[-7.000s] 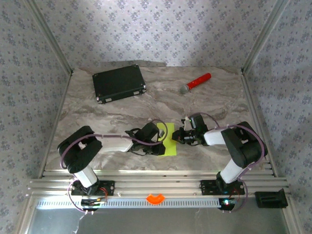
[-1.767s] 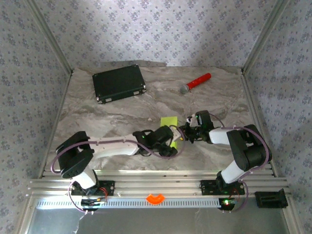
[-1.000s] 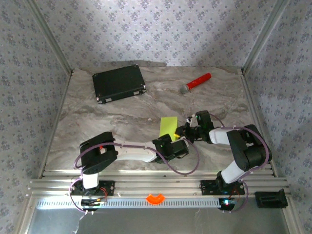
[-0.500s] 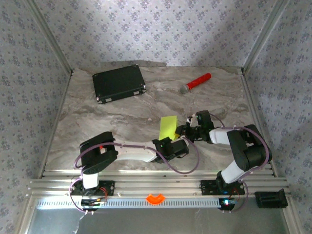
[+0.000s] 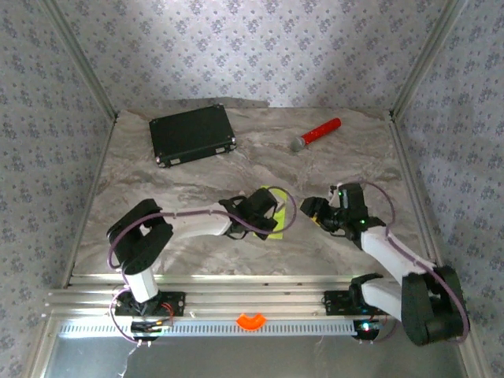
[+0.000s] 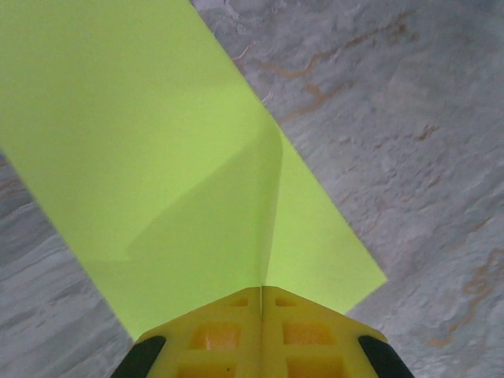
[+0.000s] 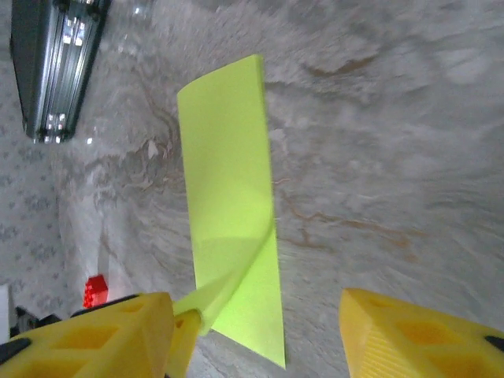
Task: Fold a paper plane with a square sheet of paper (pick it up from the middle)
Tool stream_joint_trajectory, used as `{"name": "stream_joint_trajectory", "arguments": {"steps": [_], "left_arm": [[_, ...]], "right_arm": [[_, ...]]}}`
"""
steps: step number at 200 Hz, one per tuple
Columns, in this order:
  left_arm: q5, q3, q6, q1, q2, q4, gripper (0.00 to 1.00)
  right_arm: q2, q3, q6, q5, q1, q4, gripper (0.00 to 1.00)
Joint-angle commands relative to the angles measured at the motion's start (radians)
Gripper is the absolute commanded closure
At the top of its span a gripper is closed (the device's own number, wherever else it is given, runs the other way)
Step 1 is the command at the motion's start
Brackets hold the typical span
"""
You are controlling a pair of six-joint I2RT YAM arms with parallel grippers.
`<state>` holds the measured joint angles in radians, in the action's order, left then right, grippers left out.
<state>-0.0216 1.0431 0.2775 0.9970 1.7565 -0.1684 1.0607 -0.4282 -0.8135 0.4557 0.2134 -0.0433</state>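
Note:
The square sheet of paper (image 7: 228,181), lime yellow-green, lies on the marble table as a long narrow strip with one near corner lifted. My left gripper (image 6: 261,293) is shut on that lifted part, and a sharp crease runs away from its closed fingertips across the sheet (image 6: 157,142). From above, the left gripper (image 5: 266,213) covers the middle of the paper (image 5: 277,229). My right gripper (image 5: 318,211) stands open just right of the sheet. Its two yellow fingers (image 7: 118,331) are wide apart with nothing between them, the right gripper (image 7: 256,303) facing the paper.
A black case (image 5: 193,134) lies at the back left and a red-handled microphone (image 5: 316,132) at the back right. A small red block (image 7: 95,290) shows at the far left of the right wrist view. Bare marble (image 5: 157,189) surrounds the sheet.
The left gripper has closed on the paper and moved up the table over it. The right gripper has opened, let go and drawn back to the right.

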Motion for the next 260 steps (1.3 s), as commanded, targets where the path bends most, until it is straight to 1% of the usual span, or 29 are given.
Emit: {"name": "stream_joint_trajectory", "arguments": {"steps": [1,26,47,68,113,135,145,164,176,201,234,250,260], "left_arm": [[-0.256,-0.001,0.075,-0.035,-0.011,0.062,1.00],[-0.349,0.029,0.116,-0.069,0.018,0.069,1.00],[-0.404,0.038,0.173,-0.083,0.034,0.123,1.00],[-0.431,0.062,0.215,-0.089,0.052,0.150,1.00],[-0.410,0.086,0.245,-0.090,0.057,0.118,1.00],[-0.353,0.067,0.229,-0.093,0.026,0.051,1.00],[-0.329,0.049,0.223,-0.097,0.009,0.036,1.00],[-0.321,0.031,0.224,-0.108,-0.004,0.029,1.00],[-0.316,0.032,0.224,-0.109,-0.003,0.021,1.00],[-0.310,0.032,0.230,-0.109,0.000,0.022,1.00],[-0.311,0.041,0.229,-0.109,0.011,0.015,1.00],[-0.308,0.041,0.227,-0.110,0.015,0.011,1.00],[-0.306,0.041,0.229,-0.109,0.017,0.009,1.00]], "right_arm": [[-0.074,0.030,0.071,-0.050,-0.033,-0.123,0.38],[-0.085,0.043,0.072,0.016,-0.048,-0.124,0.42],[-0.058,0.046,0.070,0.085,-0.046,-0.108,0.49],[-0.024,0.048,0.057,0.125,-0.034,-0.088,0.60],[0.039,0.036,0.023,0.129,0.043,-0.039,0.77],[0.090,0.018,-0.008,0.118,0.101,-0.008,0.84],[0.116,0.006,-0.015,0.104,0.131,0.003,0.89],[0.166,0.001,-0.051,0.067,0.189,0.050,0.92],[0.197,0.000,-0.078,0.055,0.217,0.099,0.96],[0.251,-0.007,-0.120,0.021,0.271,0.162,0.98],[0.319,-0.031,-0.118,-0.011,0.306,0.177,0.99],[0.351,-0.051,-0.108,-0.016,0.315,0.159,0.99],[0.369,-0.075,-0.082,-0.047,0.326,0.096,0.99]]}}
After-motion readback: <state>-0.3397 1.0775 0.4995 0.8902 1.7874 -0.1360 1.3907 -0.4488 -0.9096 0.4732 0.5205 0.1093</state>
